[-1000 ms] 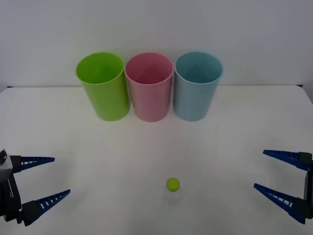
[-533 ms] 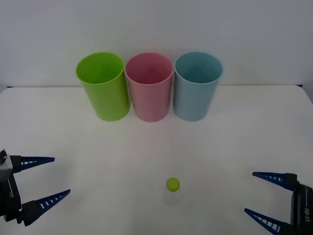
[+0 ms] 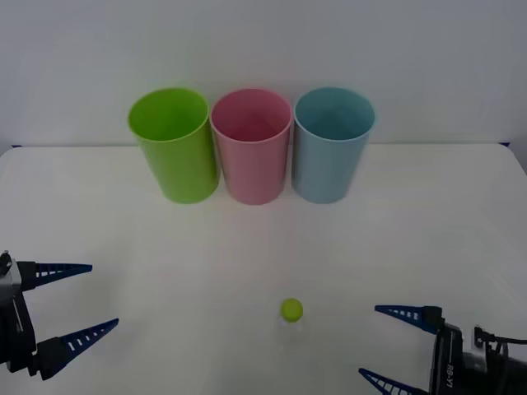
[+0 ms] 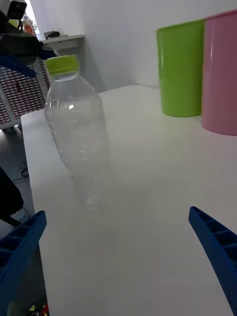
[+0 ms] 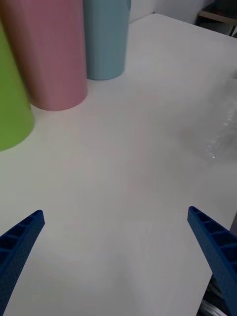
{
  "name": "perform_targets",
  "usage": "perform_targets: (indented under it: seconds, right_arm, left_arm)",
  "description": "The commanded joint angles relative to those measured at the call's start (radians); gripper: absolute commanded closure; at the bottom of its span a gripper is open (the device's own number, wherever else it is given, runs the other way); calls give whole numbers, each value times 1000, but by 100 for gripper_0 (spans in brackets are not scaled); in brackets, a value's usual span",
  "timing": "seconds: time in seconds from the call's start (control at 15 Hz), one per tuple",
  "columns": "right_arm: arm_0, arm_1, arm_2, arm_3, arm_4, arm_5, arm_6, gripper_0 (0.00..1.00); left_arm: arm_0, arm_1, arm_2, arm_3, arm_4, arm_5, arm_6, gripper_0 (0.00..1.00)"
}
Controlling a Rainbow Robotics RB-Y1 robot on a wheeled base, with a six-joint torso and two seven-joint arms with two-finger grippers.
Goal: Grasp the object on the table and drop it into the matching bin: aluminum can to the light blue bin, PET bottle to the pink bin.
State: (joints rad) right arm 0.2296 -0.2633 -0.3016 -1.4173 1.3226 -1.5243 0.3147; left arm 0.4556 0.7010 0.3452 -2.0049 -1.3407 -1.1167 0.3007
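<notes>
From above, the clear bottle (image 3: 291, 317) nearly vanishes against the white table (image 3: 412, 230), its body too faint to trace below the green cap (image 3: 291, 309). At 5 o'clock, the right gripper (image 3: 394, 349) is cut by the picture's lower edge. In the left wrist view the bottle (image 5: 224, 131) is a blur at the edge, the 3 cups cropped.
</notes>
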Motion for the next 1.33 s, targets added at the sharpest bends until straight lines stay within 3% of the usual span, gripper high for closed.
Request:
perform_targets:
  seconds: [0.07,0.93,1.33]
  right_arm:
    - [-6,29,45,0,17,43,23,0]
    - [1,30,311,1,-71,291,133,0]
    - [-22,30,377,1,-80,368,155,0]
  left_arm:
    - [0,0,0,0,0,0,0,0]
    - [0,0,0,0,0,0,0,0]
    - [0,0,0,0,0,0,0,0]
